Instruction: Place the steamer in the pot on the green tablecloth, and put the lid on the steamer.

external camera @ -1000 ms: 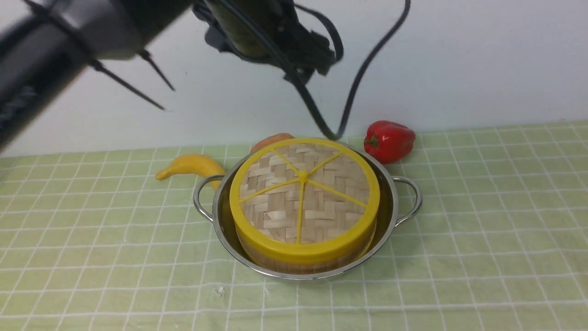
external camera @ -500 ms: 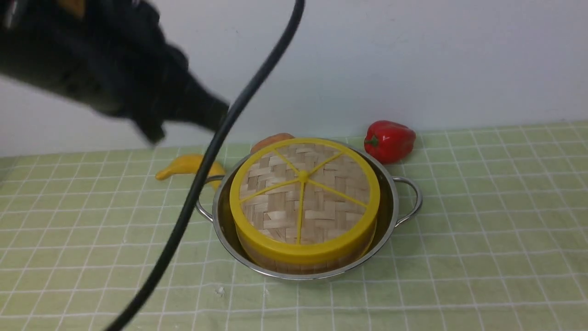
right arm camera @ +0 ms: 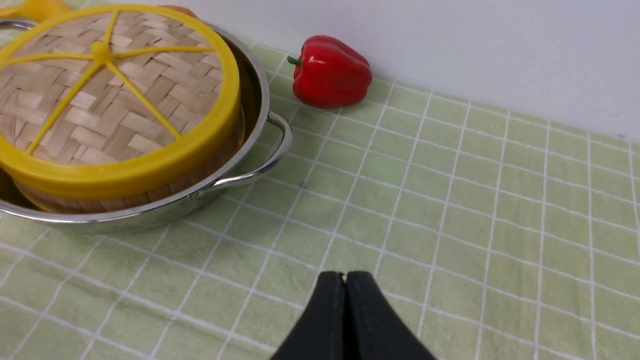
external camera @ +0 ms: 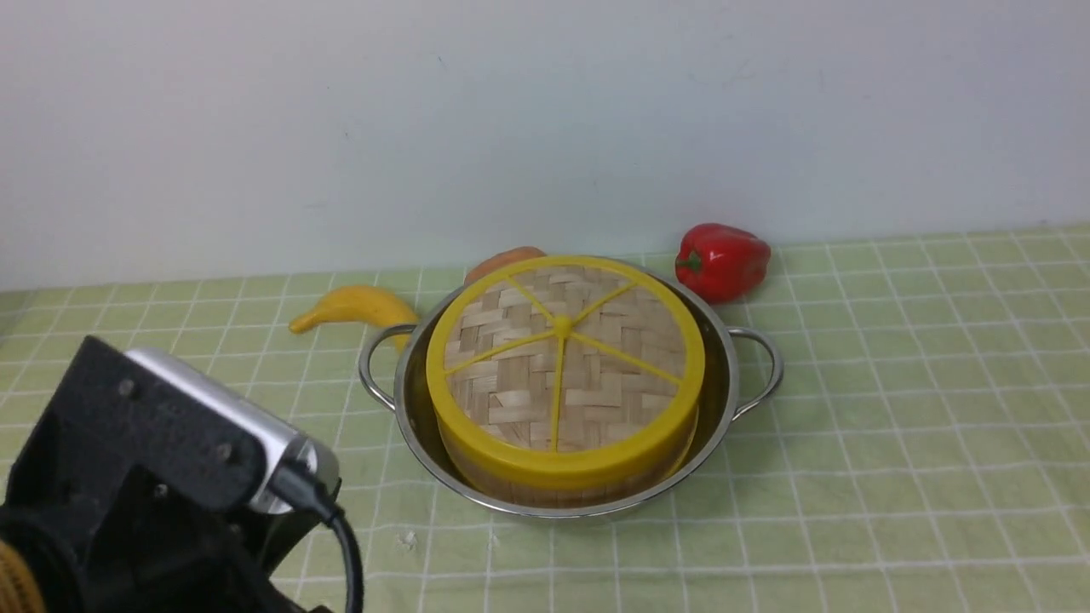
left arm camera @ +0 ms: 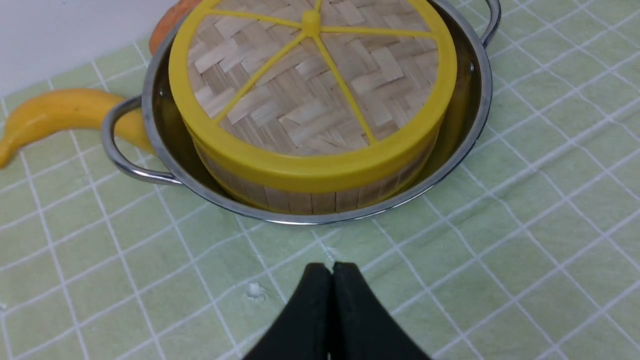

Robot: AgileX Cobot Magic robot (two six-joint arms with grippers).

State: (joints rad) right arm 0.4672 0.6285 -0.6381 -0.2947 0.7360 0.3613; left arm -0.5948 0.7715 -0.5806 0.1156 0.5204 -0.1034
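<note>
Stainless-steel pot (external camera: pixel 724 400), shallow, two looped handles, standing on the green tablecloth (external camera: pixel 894 477) near the middle of the front view. Inside it: bamboo steamer (external camera: pixel 562 492), slatted wall showing below its cover. On the steamer: woven lid (external camera: pixel 564 366), yellow rim and spokes, seated level. Around the pot: banana (external camera: pixel 349 306) at ten o'clock, touching the near handle; orange item (external camera: pixel 502 260) at eleven o'clock, mostly hidden; red pepper (external camera: pixel 722 260) at one o'clock, apart from the rim. Left gripper (left arm camera: pixel 331 267): fingers pressed together, holding nothing, over bare cloth just short of the pot. Right gripper (right arm camera: pixel 345 276): fingers likewise pressed together, empty, over cloth beside the pot.
</note>
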